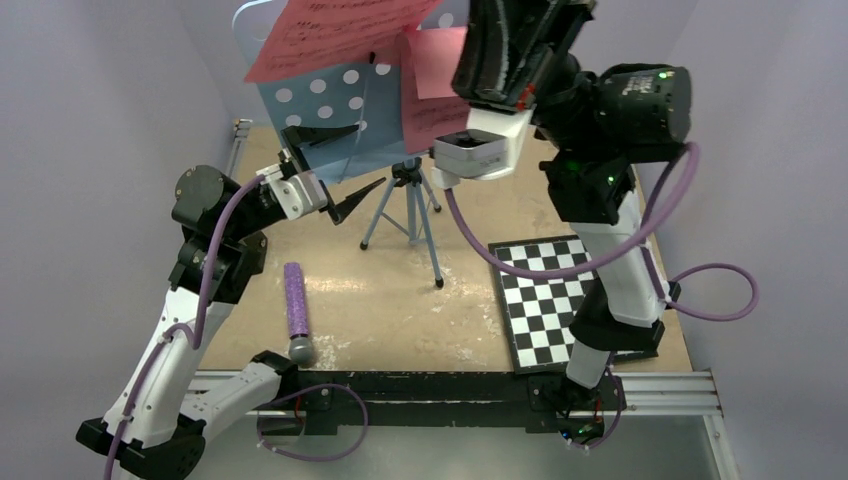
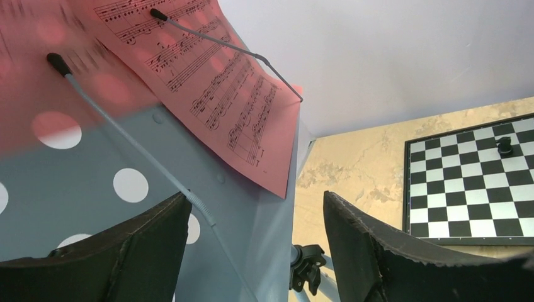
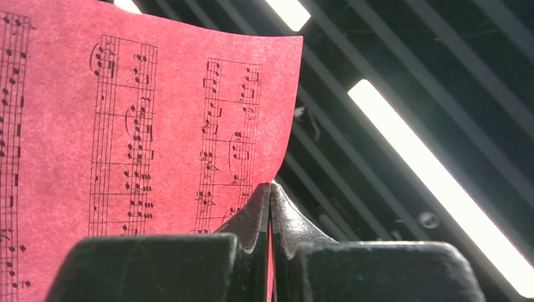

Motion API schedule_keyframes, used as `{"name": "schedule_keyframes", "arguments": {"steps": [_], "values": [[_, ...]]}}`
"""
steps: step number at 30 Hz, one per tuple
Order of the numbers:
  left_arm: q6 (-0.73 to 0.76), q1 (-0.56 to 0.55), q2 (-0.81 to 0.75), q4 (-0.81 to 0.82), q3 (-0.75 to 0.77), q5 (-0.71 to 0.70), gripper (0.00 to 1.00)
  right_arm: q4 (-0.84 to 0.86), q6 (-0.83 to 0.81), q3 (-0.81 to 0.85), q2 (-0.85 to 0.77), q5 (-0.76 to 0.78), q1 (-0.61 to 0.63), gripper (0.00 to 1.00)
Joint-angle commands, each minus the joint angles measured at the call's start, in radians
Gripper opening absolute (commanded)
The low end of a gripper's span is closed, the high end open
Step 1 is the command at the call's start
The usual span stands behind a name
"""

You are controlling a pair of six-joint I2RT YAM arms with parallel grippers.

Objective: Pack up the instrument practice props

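Right gripper [image 3: 270, 192] pinches the corner of one pink sheet-music page [image 3: 157, 126], held high at top centre of the overhead view. Left gripper [image 1: 343, 168] has jaws wide apart, nothing held, at the lower edge of the blue music stand [image 1: 330, 105], upper left-centre. A second pink page [image 1: 330, 30] rests on the stand.

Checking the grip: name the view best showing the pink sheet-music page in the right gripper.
Right wrist: the pink sheet-music page looms large, edge pinched in the shut right gripper. Top view partly hides it; left wrist misses the grip.
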Motion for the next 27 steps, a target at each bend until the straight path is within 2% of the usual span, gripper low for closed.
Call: {"name": "schedule_keyframes", "arguments": {"steps": [1,9,17,22,27], "values": [[0.053,-0.004,-0.031,0.024,-0.003,-0.041,0.82,0.084,-0.044,0.048,-0.075,-0.008,-0.036,0.0],[0.089,-0.004,-0.011,0.048,0.044,-0.2,0.89,0.071,-0.107,0.018,-0.165,0.018,-0.178,0.0],[0.169,-0.004,-0.017,0.024,0.11,-0.221,0.92,0.015,-0.128,-0.08,-0.299,0.11,-0.334,0.0],[0.198,-0.004,-0.022,-0.039,0.167,-0.227,0.92,-0.011,-0.069,-0.284,-0.431,0.238,-0.459,0.0],[0.262,-0.001,-0.039,-0.091,0.205,-0.243,0.93,-0.065,-0.001,-0.599,-0.58,0.333,-0.628,0.0]]}}
